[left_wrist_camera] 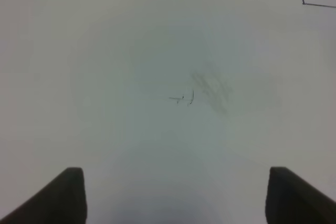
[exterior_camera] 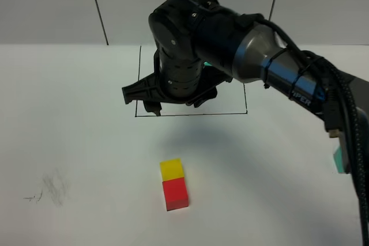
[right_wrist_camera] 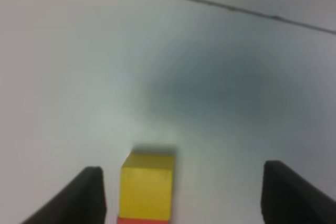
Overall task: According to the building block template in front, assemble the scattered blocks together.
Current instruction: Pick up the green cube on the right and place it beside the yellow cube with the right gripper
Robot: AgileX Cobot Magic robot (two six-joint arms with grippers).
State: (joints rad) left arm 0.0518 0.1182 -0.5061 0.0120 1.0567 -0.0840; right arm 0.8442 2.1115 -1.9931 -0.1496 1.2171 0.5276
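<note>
Two cubes are sitting joined on the desk [exterior_camera: 69,142], the yellow cube [exterior_camera: 172,169] touching the red cube [exterior_camera: 175,193]; a teal cube [exterior_camera: 341,161] is lying well apart, half hidden by the right arm. Your right pincer [right_wrist_camera: 184,192], above the yellow cube, and left pincer [left_wrist_camera: 173,182], over bare desk, are both gaping. The arm is hiding the template inside the black outline [exterior_camera: 230,113], so you are risking misplacing the teal cube or knocking the pair apart.
</note>
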